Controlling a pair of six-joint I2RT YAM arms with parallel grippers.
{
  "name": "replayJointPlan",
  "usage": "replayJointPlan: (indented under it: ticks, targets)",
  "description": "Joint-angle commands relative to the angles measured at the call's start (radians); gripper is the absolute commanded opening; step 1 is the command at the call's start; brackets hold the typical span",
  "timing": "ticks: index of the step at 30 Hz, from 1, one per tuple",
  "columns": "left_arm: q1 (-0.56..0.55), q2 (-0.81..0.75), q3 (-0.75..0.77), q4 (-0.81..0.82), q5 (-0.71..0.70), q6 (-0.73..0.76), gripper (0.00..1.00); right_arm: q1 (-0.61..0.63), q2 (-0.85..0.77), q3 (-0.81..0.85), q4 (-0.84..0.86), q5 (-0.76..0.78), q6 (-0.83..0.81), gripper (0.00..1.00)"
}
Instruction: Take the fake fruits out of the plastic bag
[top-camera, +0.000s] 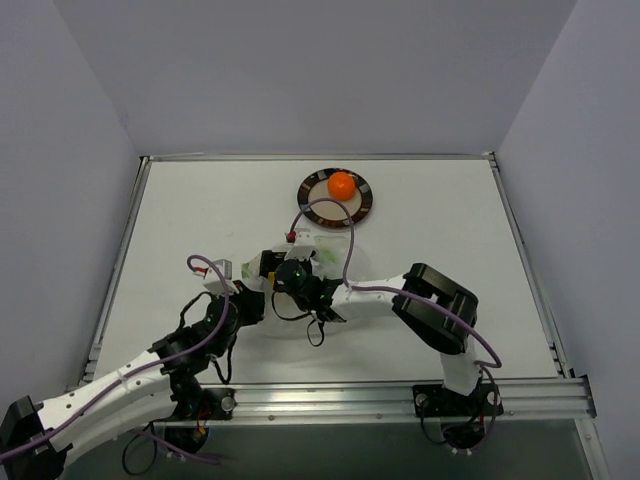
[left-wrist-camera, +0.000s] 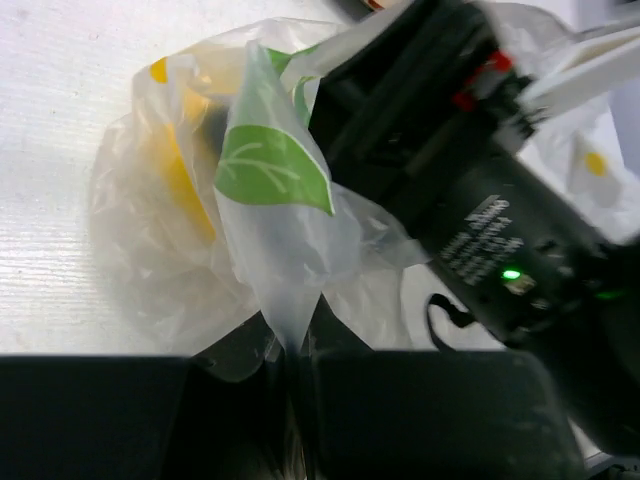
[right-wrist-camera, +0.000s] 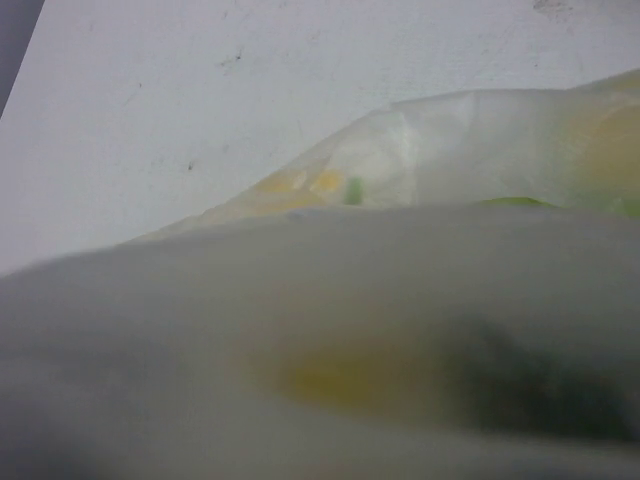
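Plastic bag (left-wrist-camera: 272, 262) fold pinched between closed left jaws; right jaws hidden

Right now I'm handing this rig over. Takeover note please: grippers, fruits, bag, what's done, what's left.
Left gripper: shut on a fold of the crinkly transparent plastic bag.
Right gripper: pushed into the bag, jaws hidden.
Done: round orange plastic fruit sits on the round dark-rimmed plate.
Left: the other two fruits, not plainly visible. A yellow blur behind the film is probably one of them.
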Motion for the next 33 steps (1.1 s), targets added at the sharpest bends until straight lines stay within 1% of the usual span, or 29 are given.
replayJointPlan:
  ticks: [1, 6, 9, 10, 11, 12, 14, 15, 16, 18, 19, 22, 24, 26, 27, 30, 33]
  targets:
    - [0.004, -0.032, 0.038, 0.022, -0.009, 0.007, 0.02, -0.013, 0.059, 0.040, 0.064, -0.025, 0.055, 0.88]
    - [0.006, -0.055, 0.019, 0.005, -0.009, -0.007, 0.02, -0.016, 0.125, 0.068, 0.040, -0.015, 0.071, 0.85]
    - [0.007, -0.062, 0.011, 0.005, -0.010, -0.010, 0.02, -0.031, 0.156, 0.075, 0.053, -0.071, 0.081, 0.87]
    - [0.007, -0.064, 0.010, 0.005, -0.009, -0.011, 0.02, -0.036, 0.160, 0.075, 0.064, -0.112, 0.083, 0.86]
    - [0.007, -0.065, 0.010, 0.005, -0.010, -0.013, 0.02, -0.039, 0.160, 0.074, 0.075, -0.125, 0.084, 0.84]
    - [0.009, -0.067, 0.011, -0.028, -0.010, -0.013, 0.02, -0.039, 0.156, 0.072, 0.073, -0.133, 0.087, 0.71]
    - [0.009, -0.069, 0.014, -0.052, -0.016, -0.018, 0.02, -0.039, 0.105, 0.036, 0.085, -0.127, 0.086, 0.57]
    - [0.010, -0.069, 0.015, -0.058, -0.019, -0.019, 0.02, -0.036, 0.078, 0.014, 0.093, -0.119, 0.083, 0.45]
    - [0.010, -0.069, 0.015, -0.062, -0.019, -0.021, 0.02, -0.036, 0.017, -0.009, 0.101, -0.110, 0.077, 0.43]
    - [0.012, -0.059, 0.011, -0.059, -0.019, -0.024, 0.02, -0.025, -0.053, -0.072, 0.098, -0.087, 0.045, 0.35]
    - [0.012, -0.053, 0.013, -0.052, -0.018, -0.024, 0.02, -0.016, -0.120, -0.092, 0.093, -0.078, 0.031, 0.34]
    - [0.014, -0.020, 0.011, -0.024, -0.006, -0.027, 0.02, 0.021, -0.237, -0.162, 0.057, -0.055, -0.006, 0.34]
    - [0.014, 0.016, 0.007, -0.013, 0.002, -0.031, 0.02, 0.045, -0.281, -0.211, 0.021, -0.042, -0.020, 0.34]
    - [0.014, 0.042, 0.004, -0.013, 0.011, -0.044, 0.02, 0.100, -0.349, -0.250, -0.005, -0.003, -0.025, 0.34]
    - [0.012, 0.045, -0.002, -0.013, 0.014, -0.047, 0.02, 0.120, -0.398, -0.297, -0.006, 0.058, -0.021, 0.34]
    - [0.012, 0.043, -0.013, -0.013, 0.022, -0.054, 0.02, 0.192, -0.474, -0.381, 0.012, 0.150, -0.029, 0.34]
    - [0.011, 0.045, -0.019, -0.013, 0.028, -0.053, 0.02, 0.239, -0.533, -0.421, 0.030, 0.165, -0.041, 0.34]
